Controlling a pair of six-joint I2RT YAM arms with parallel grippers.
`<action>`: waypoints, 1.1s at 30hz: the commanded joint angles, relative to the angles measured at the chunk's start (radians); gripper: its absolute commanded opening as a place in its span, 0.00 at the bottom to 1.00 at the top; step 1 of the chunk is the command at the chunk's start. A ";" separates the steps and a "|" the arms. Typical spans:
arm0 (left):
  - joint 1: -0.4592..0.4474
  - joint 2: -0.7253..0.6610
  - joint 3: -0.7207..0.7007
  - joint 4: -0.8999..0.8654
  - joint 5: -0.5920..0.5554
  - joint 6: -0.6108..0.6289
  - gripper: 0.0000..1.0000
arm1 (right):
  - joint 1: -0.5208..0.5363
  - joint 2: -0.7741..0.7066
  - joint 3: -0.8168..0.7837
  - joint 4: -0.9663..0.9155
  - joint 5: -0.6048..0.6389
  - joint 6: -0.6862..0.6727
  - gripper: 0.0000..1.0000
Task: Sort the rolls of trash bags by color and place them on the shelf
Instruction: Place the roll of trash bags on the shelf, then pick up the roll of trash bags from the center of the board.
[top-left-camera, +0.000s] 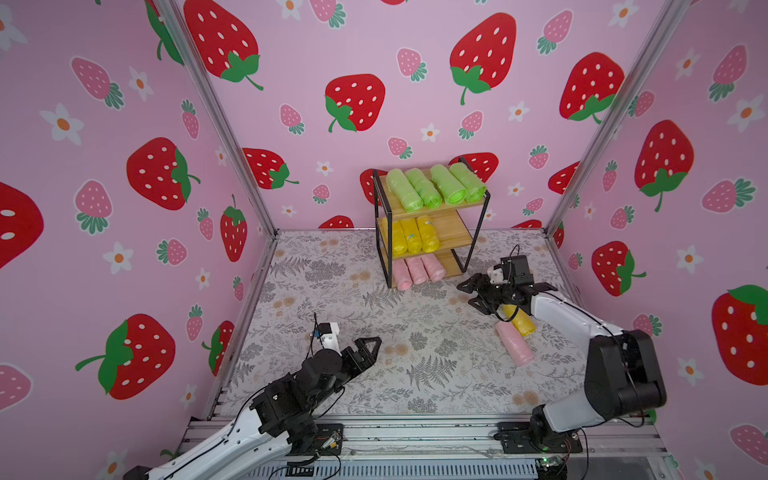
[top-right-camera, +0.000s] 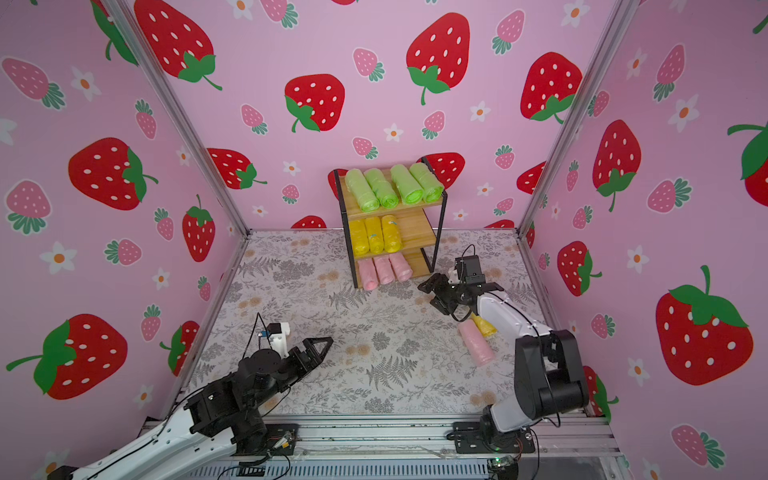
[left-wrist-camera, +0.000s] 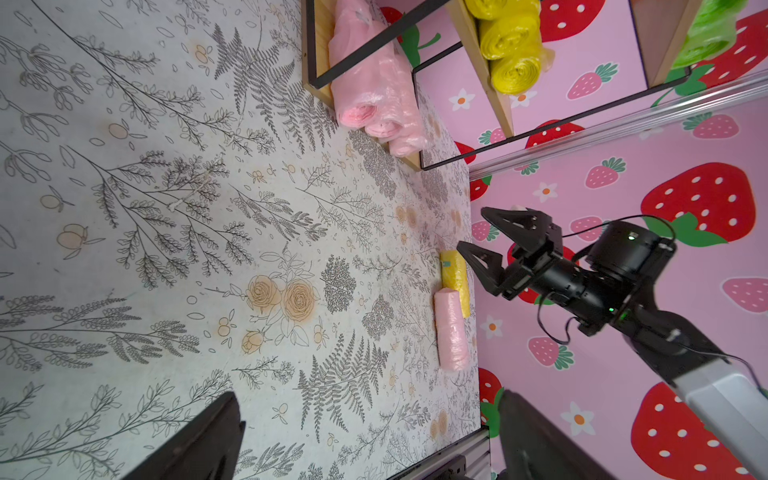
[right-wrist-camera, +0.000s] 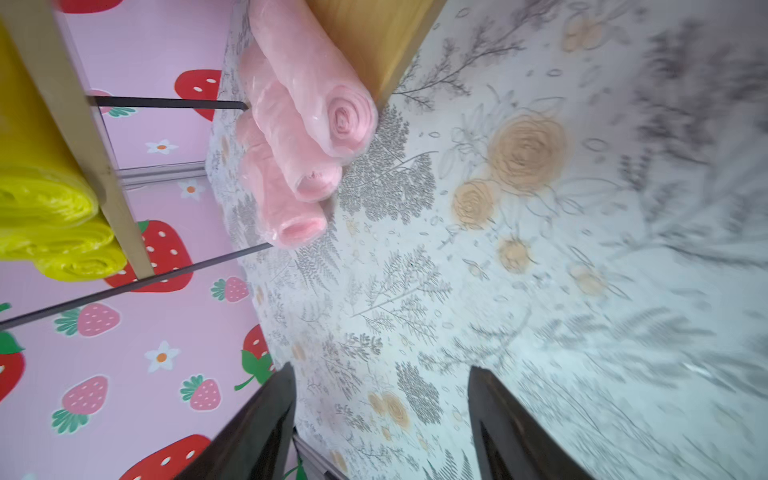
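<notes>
The shelf has four green rolls, three yellow rolls and three pink rolls. The right hand is open and empty, just beside the shelf's bottom board. The left hand is wide open too. A loose pink roll and a loose yellow roll lie on the surface, away from the shelf. One needs grabbing next, I think.

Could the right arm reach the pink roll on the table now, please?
Probably yes: the pink roll lies uncovered on the table, just behind the open, empty right tool; only the yellow roll lies beside it.
</notes>
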 joint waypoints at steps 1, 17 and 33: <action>0.000 0.026 0.000 0.026 0.034 -0.005 1.00 | -0.005 -0.130 -0.008 -0.435 0.219 -0.171 0.84; -0.001 0.131 -0.009 0.137 0.132 -0.033 1.00 | 0.020 -0.099 0.002 -0.683 0.531 -0.306 0.99; -0.001 0.072 -0.034 0.114 0.129 -0.077 1.00 | -0.114 0.111 -0.007 -0.588 0.364 -0.483 0.99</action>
